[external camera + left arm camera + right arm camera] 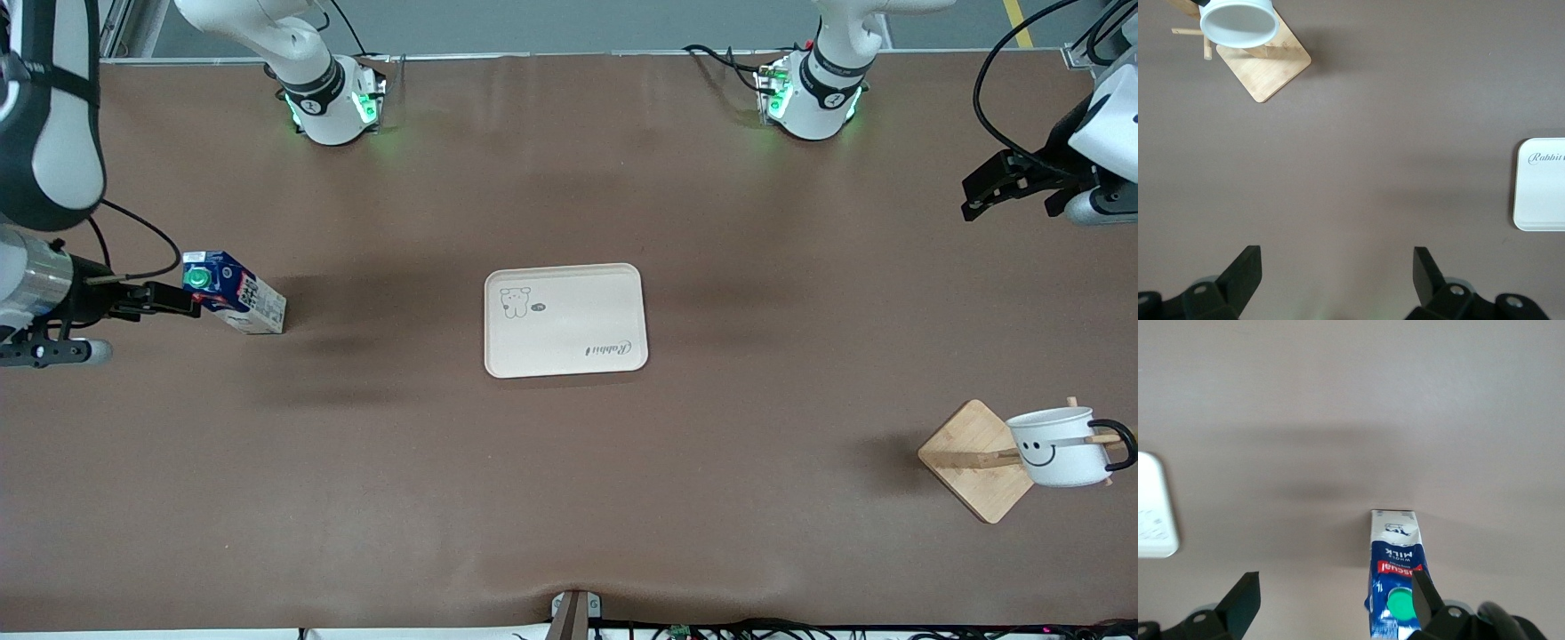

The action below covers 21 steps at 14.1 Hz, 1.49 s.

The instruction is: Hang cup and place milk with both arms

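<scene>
Nearest to the front camera, the cup already hangs by its black loop handle on a peg of the wooden rack, at the left arm's end of the counter. You may leave it.

The empty cream tray lies in the middle.

The milk carton stands upright on the counter toward the right arm's end. I judge it light, with thin walls that dent. Take it at the straight lower sides, not the sloped top, and squeeze gently.

The right claw is spread, one finger at the carton's green cap, pinching nothing.

The left claw waits, spread and empty.
</scene>
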Tool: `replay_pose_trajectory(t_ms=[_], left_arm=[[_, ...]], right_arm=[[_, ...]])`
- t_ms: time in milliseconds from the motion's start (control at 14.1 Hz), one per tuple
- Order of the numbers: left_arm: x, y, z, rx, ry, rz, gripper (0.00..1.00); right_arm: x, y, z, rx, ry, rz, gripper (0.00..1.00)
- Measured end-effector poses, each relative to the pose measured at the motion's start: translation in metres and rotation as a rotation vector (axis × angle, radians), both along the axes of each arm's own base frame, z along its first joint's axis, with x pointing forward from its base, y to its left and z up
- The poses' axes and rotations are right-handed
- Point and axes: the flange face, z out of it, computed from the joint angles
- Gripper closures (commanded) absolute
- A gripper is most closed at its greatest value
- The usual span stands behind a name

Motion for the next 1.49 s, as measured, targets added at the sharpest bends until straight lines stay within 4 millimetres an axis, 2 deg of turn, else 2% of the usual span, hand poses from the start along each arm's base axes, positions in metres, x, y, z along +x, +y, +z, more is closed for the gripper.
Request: replay_pose_trajectory(t_ms=[142, 284, 569, 853, 995, 1279, 1492], left_arm=[[0.001, 0.000, -0.001, 0.000, 0.002, 0.000, 0.00], [0.001, 0.001, -0.002, 0.001, 0.004, 0.001, 0.00], [0.001, 0.002, -0.002, 0.001, 0.004, 0.004, 0.00], [0.001, 0.002, -0.002, 0.001, 0.003, 0.004, 0.00], [0.001, 0.002, -0.002, 0.001, 0.003, 0.003, 0.00], [0.001, 0.001, -0.002, 0.001, 0.003, -0.002, 0.00], [0.001, 0.002, -0.002, 0.001, 0.004, -0.018, 0.00]], right_arm=[[0.001, 0.016, 0.056, 0.000, -0.025, 0.038, 0.00], [-0.003, 0.022, 0.088, 0.004, -0.035, 0.056, 0.00], [-0.014, -0.014, 0.113, 0.034, -0.018, 0.026, 0.00], [-0.046, -0.033, 0.153, 0.015, -0.044, -0.004, 0.00], [-0.059, -0.036, 0.156, 0.011, -0.034, -0.047, 0.00], [-0.073, -0.016, 0.153, -0.038, -0.007, -0.071, 0.00], [-0.082, -0.012, 0.155, -0.042, -0.007, -0.065, 0.00]])
